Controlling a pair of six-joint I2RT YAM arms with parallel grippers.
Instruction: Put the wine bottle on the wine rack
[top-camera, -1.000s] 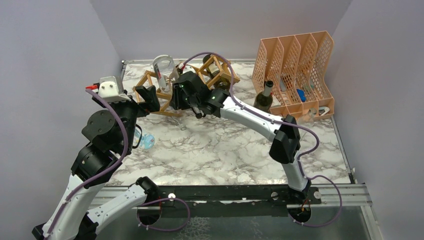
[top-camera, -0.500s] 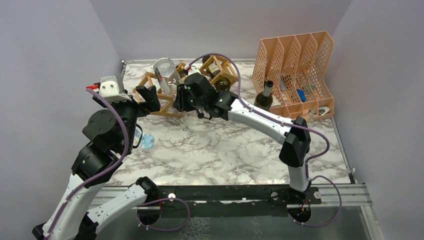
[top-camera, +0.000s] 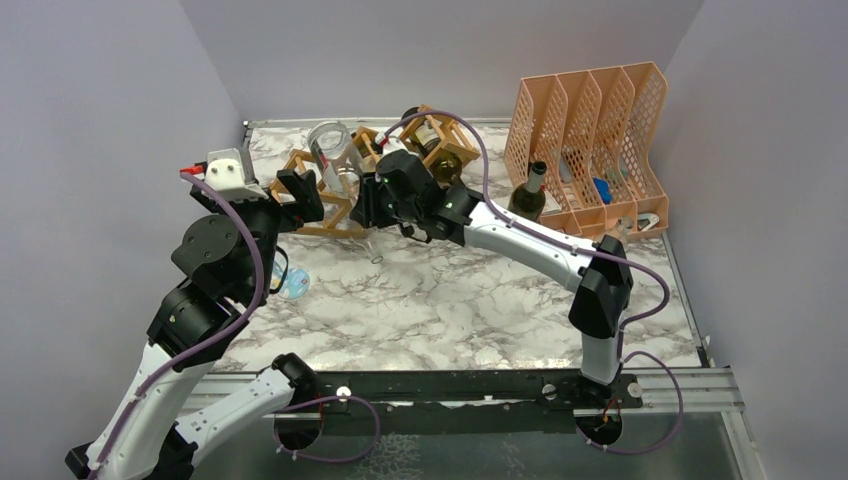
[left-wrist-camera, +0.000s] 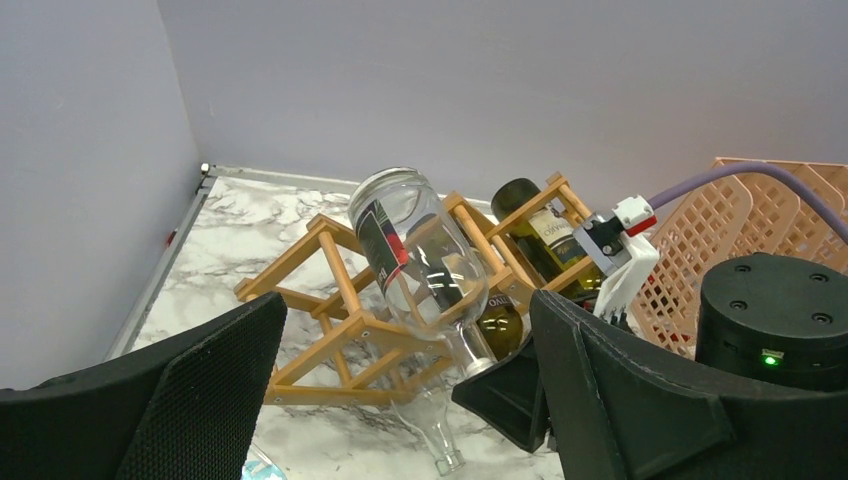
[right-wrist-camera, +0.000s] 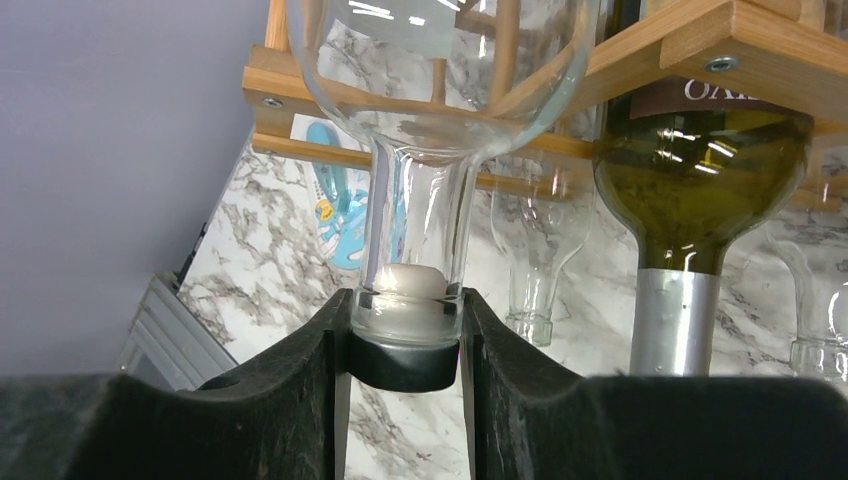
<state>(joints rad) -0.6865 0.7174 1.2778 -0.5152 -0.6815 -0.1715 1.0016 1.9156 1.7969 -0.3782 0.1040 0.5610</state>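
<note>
The wine rack, a light wooden lattice, stands at the back of the table and also shows in the left wrist view. A clear wine bottle with a dark label leans in an upper notch of the rack, base raised and neck pointing down to the front. My right gripper is shut on its neck end, right at the rack's front. My left gripper is open and empty just left of the rack's front, apart from the bottle.
A green bottle lies in the rack beside the clear one. A second clear bottle's neck pokes out of a lower cell. A dark bottle stands by the peach file holder. A small blue-and-clear object lies at the left.
My right gripper has moved right and slightly to the front with the clear bottle's neck, and the bottle has shifted a little on the rack. The left arm has shifted slightly.
</note>
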